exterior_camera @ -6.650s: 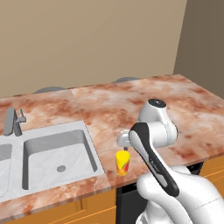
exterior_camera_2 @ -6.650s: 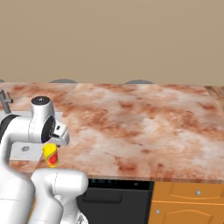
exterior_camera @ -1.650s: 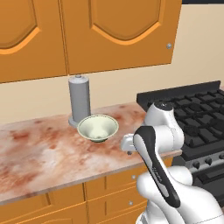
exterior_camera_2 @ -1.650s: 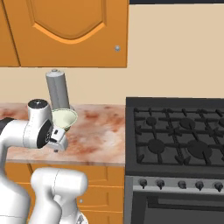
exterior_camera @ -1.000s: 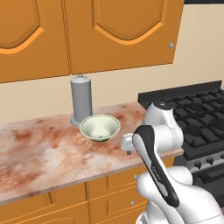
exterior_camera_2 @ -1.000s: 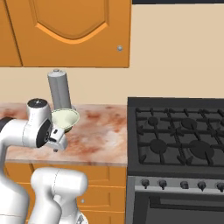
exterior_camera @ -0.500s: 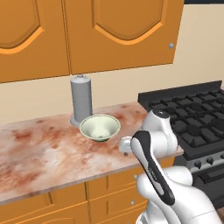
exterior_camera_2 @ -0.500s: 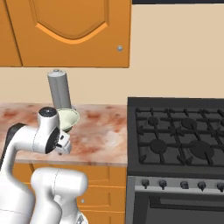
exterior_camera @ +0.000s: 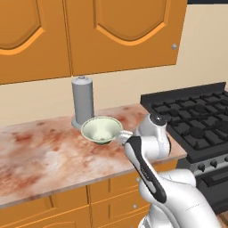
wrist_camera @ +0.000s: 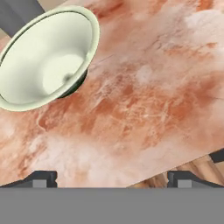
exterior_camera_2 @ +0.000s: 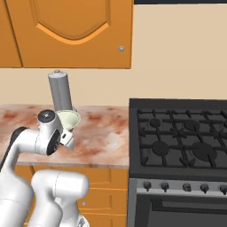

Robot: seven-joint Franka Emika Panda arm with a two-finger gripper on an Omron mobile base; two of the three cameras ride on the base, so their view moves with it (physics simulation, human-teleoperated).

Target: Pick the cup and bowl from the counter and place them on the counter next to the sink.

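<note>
**Claw hanging wide over bare counter, bowl not yet reached**

Claw (wrist_camera: 112,177) is what I am starting with, in the hand view: my two dark fingertips (wrist_camera: 40,178) are standing far apart at 6 o'clock, as wide as they go, and nothing is sitting between them. I am holding nothing and touching nothing. Below me the marbled counter (wrist_camera: 148,100) is spreading out, and the bowl (wrist_camera: 48,57) is lying toward 10 o'clock, upright, pale inside, with a dark foot showing under its rim. The grey canister (wrist_camera: 17,15) is peeking in at 11 o'clock behind it.

In the left base view, the bowl (exterior_camera: 101,129) is resting on the counter (exterior_camera: 40,151) just in front of the canister (exterior_camera: 83,101), with my wrist close by at its 4 o'clock. The stove (exterior_camera: 196,120) is lying off at 3 o'clock.

In the right base view, the bowl (exterior_camera_2: 68,119) is showing just past my arm, below the canister (exterior_camera_2: 60,92), and the stove (exterior_camera_2: 181,137) is sitting well apart toward 3 o'clock.

I am judging that I am working on the bowl: the approach is under way, the grasp not begun. Next I am needing to bring one finger over the near rim, then close on the thin wall.
</note>
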